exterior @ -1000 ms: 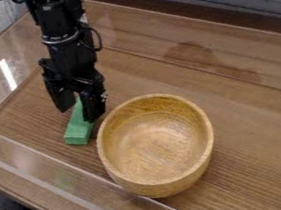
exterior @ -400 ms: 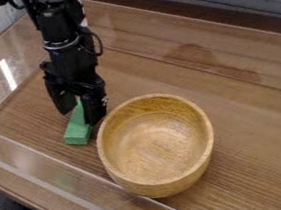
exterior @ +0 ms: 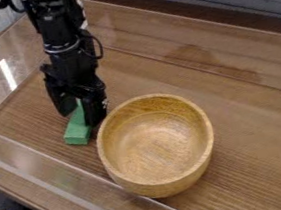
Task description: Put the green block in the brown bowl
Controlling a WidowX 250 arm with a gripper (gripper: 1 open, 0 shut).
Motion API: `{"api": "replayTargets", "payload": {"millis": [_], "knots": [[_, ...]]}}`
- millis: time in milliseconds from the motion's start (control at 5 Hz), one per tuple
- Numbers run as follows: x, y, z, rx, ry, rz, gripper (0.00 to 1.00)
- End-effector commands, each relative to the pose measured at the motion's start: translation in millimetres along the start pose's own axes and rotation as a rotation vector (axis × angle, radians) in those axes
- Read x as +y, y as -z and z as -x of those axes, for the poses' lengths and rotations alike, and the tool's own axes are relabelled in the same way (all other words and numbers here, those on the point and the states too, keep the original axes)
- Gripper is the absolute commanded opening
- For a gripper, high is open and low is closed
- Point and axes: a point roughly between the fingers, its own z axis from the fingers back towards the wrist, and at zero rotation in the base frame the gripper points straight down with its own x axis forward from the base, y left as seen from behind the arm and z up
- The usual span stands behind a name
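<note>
Gripper: the black gripper (exterior: 76, 110) points straight down, jaws spread wide, nothing clamped between them yet.
Change: the arm has come down a little! Against the views from a moment ago the arm sits slightly lower over the block, jaws just as wide, block and bowl unmoved.
Meaning: this reads as the arm still lowering to the pick, lined up over the block with the squeeze not yet made. The task looks early; nothing has been lifted.
Block: the green block (exterior: 75, 130) lies flat on the bench (exterior: 219, 73), its far end tucked under the gripper between the fingertips, its near end poking out towards the camera.
Contact: whether the fingers touch the block or just straddle it, I cannot tell from this angle.
Bowl: the brown bowl (exterior: 191, 165) stands upright and empty just to the right of the block, its rim close to the block's edge.
Next: likely a close on the block, then a lift high enough to clear that thick rim.
</note>
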Motion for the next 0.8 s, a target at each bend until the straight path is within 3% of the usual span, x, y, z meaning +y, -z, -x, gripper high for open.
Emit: {"api": "replayTargets", "payload": {"millis": [0, 600], "knots": [[6, -3.2, -2.4, -0.024, -0.006, -0.015, 1.0], [7, 7.3, -5.4, -0.021, 0.0, -0.006, 1.0]]}}
